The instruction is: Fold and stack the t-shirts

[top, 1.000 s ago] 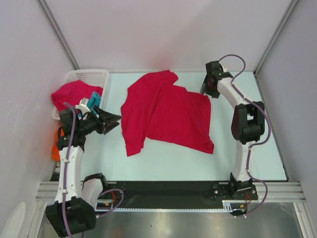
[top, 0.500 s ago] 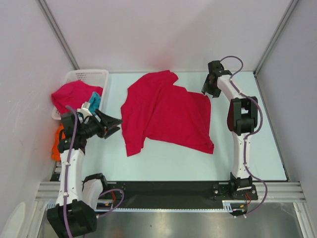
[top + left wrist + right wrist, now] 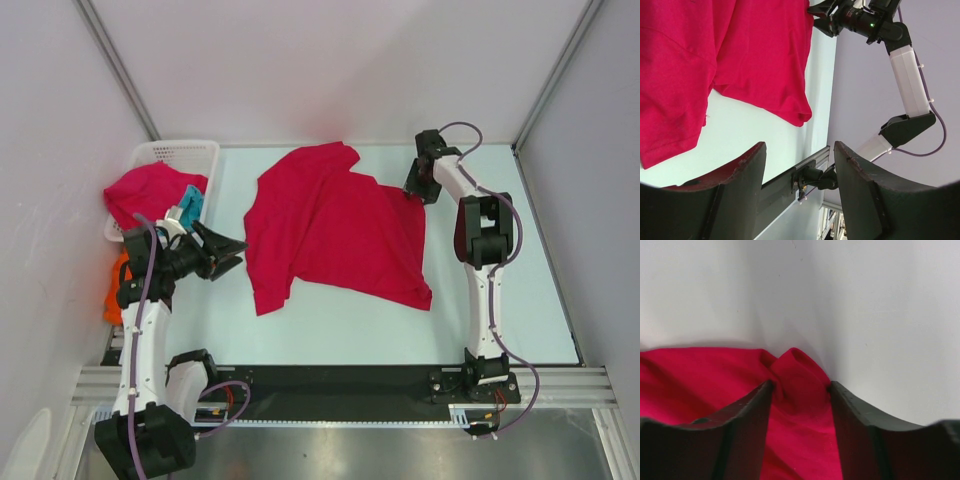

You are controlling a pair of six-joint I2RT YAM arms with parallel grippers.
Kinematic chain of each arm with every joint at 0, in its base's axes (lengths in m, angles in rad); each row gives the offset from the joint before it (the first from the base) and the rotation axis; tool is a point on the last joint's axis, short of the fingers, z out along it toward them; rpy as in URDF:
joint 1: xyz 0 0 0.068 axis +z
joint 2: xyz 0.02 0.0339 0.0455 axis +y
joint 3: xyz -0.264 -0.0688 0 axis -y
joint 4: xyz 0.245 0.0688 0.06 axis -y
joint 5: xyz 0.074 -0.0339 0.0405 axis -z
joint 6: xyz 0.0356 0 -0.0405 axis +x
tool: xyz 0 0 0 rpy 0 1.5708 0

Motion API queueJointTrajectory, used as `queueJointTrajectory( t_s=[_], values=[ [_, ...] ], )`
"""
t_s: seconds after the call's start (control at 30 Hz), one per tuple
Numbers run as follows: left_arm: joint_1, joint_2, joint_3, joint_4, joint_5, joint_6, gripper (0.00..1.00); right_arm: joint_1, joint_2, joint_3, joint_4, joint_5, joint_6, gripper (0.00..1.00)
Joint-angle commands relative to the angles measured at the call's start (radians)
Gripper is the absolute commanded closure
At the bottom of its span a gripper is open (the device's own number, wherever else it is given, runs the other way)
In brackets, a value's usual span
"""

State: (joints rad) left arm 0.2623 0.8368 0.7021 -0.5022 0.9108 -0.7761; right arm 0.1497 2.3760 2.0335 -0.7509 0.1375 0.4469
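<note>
A crimson-red t-shirt (image 3: 335, 230) lies spread and partly folded on the table's middle; it also shows in the left wrist view (image 3: 740, 50). My right gripper (image 3: 413, 188) is at its far right corner, jaws open on either side of a raised fold of the red cloth (image 3: 802, 375), which touches both fingers. My left gripper (image 3: 235, 250) is open and empty, just left of the shirt's left edge and pointing toward it (image 3: 800, 150). A second red t-shirt (image 3: 150, 190) and a teal one (image 3: 192, 198) lie at the basket. An orange one (image 3: 115, 290) hangs off the table's left edge.
A white lattice basket (image 3: 175, 152) stands at the far left corner. White walls close in the back and sides. The table's front edge has a black rail (image 3: 340, 378). The right arm (image 3: 860, 20) shows in the left wrist view beyond the shirt.
My right gripper has moved a little left and down onto the shirt's far right corner. My left gripper shifted slightly and stays open. The shirt has not moved.
</note>
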Motion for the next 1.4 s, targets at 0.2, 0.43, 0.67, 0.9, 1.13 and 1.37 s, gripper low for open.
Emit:
queueJointTrajectory(
  t_s=[0.2,0.43,0.67,0.9,1.13,1.37],
  values=[
    [0.012,-0.028,0.01,-0.018,-0.006,0.035,0.38,0.007,-0.015,0.018,0.038,0.034,-0.017,1.0],
    [0.012,-0.03,-0.001,-0.025,-0.006,0.047,0.38,0.002,-0.049,0.068,0.028,0.19,-0.045,1.0],
    [0.017,-0.021,0.0,-0.032,-0.006,0.058,0.38,-0.001,-0.11,0.12,0.051,0.437,-0.068,1.0],
    [0.022,-0.007,0.011,-0.042,-0.007,0.07,0.38,-0.013,-0.084,0.26,0.093,0.615,-0.154,1.0],
    [0.023,0.004,0.014,-0.053,-0.015,0.075,0.38,-0.061,0.068,0.47,0.016,0.591,-0.206,1.0],
    [0.025,0.019,0.027,-0.062,-0.024,0.083,0.38,-0.087,0.094,0.43,-0.016,0.53,-0.195,0.38]
  ],
)
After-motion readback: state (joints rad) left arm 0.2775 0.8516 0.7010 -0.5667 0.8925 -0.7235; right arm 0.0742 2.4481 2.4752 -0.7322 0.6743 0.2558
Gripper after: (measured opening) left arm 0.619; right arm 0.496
